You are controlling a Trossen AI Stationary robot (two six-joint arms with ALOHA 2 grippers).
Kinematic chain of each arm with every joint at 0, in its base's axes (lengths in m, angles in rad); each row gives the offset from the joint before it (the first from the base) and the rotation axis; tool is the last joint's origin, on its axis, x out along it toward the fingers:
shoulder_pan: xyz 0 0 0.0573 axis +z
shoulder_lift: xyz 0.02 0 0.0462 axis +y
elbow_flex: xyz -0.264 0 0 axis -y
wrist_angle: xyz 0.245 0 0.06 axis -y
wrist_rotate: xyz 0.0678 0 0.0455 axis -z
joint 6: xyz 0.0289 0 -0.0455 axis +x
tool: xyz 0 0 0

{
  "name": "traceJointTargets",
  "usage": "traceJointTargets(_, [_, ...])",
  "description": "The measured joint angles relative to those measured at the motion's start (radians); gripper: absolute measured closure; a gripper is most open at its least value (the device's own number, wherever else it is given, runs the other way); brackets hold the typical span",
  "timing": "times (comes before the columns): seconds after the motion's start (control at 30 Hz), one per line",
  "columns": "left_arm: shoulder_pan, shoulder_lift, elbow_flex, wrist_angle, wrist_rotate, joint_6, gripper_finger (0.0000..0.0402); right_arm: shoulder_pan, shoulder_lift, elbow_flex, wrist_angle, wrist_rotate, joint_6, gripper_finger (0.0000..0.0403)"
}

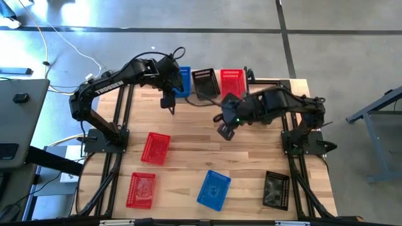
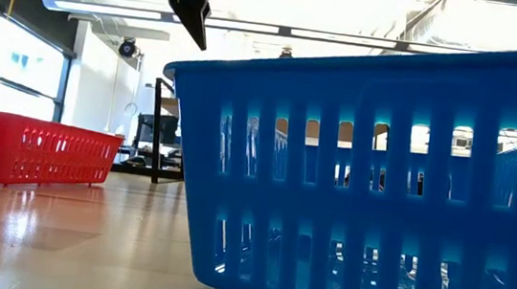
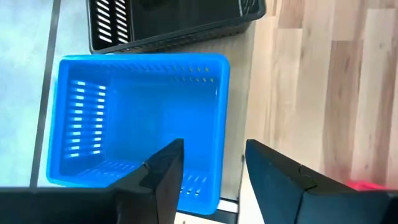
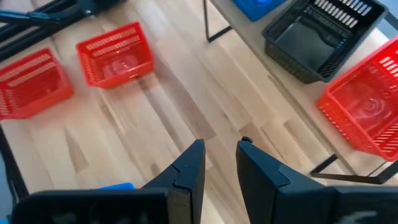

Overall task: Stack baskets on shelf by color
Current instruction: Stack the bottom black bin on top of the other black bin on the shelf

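On the shelf at the table's far edge stand a blue basket, a black basket and a red basket, side by side on their bottoms. My left gripper hovers open just above the blue basket's near left corner, with nothing between its fingers. My right gripper hangs open over the middle of the table, holding nothing. Loose on the tabletop lie two red baskets, a blue basket and a black basket.
The shelf's thin black legs stand on the tabletop. Bare wood lies between the shelf and the loose baskets. In the low view the loose blue basket fills the foreground, with a red basket to its left.
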Motion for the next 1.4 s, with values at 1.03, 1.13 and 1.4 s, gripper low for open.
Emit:
traceJointTargets(1.03, [-0.279,-0.03,0.013,-0.105,0.055,-0.242,0.0245,0.352,-0.001,-0.477,0.0,-0.216,0.323,0.0324])
traceJointTargets(1.13, [-0.296,-0.03,0.013,-0.106,0.054,-0.263,0.0245,0.382,-0.001,-0.519,0.001,-0.247,0.336,0.0324])
traceJointTargets(1.4, [-0.339,-0.033,0.013,-0.106,0.052,-0.306,0.0245,0.461,-0.06,-0.674,0.008,-0.291,0.424,0.0324])
